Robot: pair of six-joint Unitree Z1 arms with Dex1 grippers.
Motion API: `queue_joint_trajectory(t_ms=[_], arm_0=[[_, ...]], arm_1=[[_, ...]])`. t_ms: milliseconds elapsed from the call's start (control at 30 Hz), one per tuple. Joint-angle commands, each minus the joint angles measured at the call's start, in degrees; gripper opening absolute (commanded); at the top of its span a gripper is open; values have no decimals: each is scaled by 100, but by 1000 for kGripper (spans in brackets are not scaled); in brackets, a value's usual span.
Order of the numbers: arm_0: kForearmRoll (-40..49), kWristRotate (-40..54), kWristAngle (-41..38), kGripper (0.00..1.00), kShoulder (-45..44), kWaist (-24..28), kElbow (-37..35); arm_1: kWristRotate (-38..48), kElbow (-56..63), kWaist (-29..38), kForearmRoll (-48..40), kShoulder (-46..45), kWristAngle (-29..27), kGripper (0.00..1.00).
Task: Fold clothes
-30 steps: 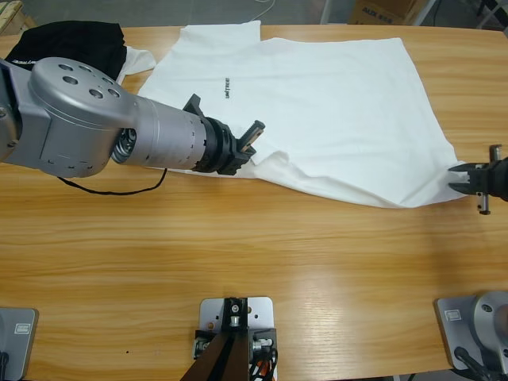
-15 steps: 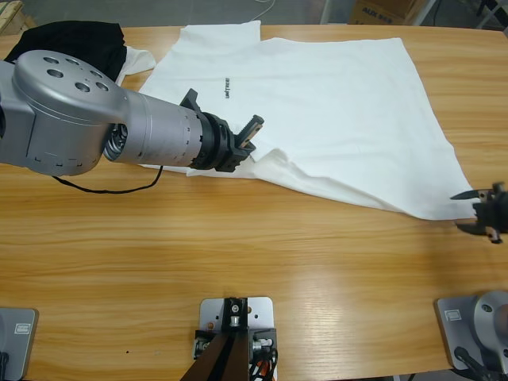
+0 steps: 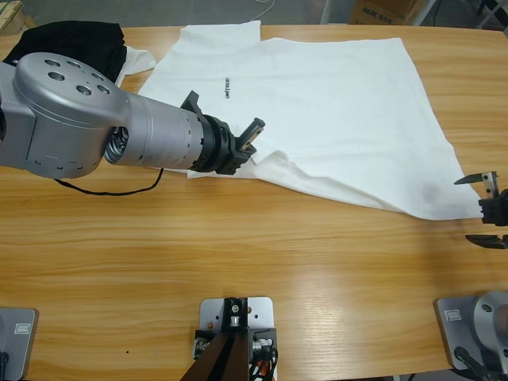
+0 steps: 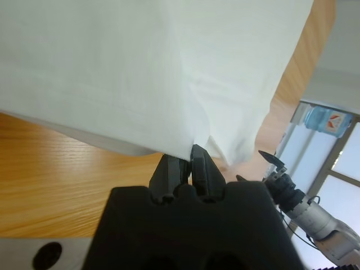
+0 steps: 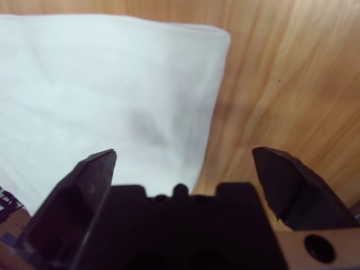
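The clothes, a large white T-shirt with a small dark chest print, lie spread across the far half of the table. A fold of its near hem is lifted by my left gripper, which is shut on the cloth. The left wrist view shows those jaws pinching the white T-shirt. At the table's right edge my right gripper stands open, just off the shirt's near right corner. In the right wrist view that gripper holds nothing, and the T-shirt corner lies flat ahead of it.
A black garment sits at the far left corner, with a smaller white garment showing beside it. A black cable loops under the left arm. Bare wood fills the near half of the table.
My right gripper has let go of the shirt's near right corner, opened wide and drawn back toward the near edge. The corner now lies flat. The left arm has barely moved.
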Motion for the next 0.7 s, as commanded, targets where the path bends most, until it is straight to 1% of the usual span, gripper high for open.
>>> queue_joint_trajectory(t_ms=[33, 100, 200, 333, 533, 700], arm_0=[[193, 50, 72, 0, 92, -98, -55], [237, 50, 74, 0, 66, -105, -46], [272, 50, 81, 0, 39, -116, -44], [290, 50, 79, 0, 30, -123, -67], [369, 59, 82, 0, -13, -133, -63], [373, 59, 100, 0, -13, -151, -71]], arm_1=[[340, 459, 599, -592, 190, 32, 1000], [345, 626, 664, -901, 174, 31, 982], [283, 773, 701, -1052, 41, -40, 849], [273, 968, 782, -1265, -191, -184, 746], [303, 1033, 949, -1524, -233, -309, 739], [317, 1051, 998, -1550, -251, -354, 734]])
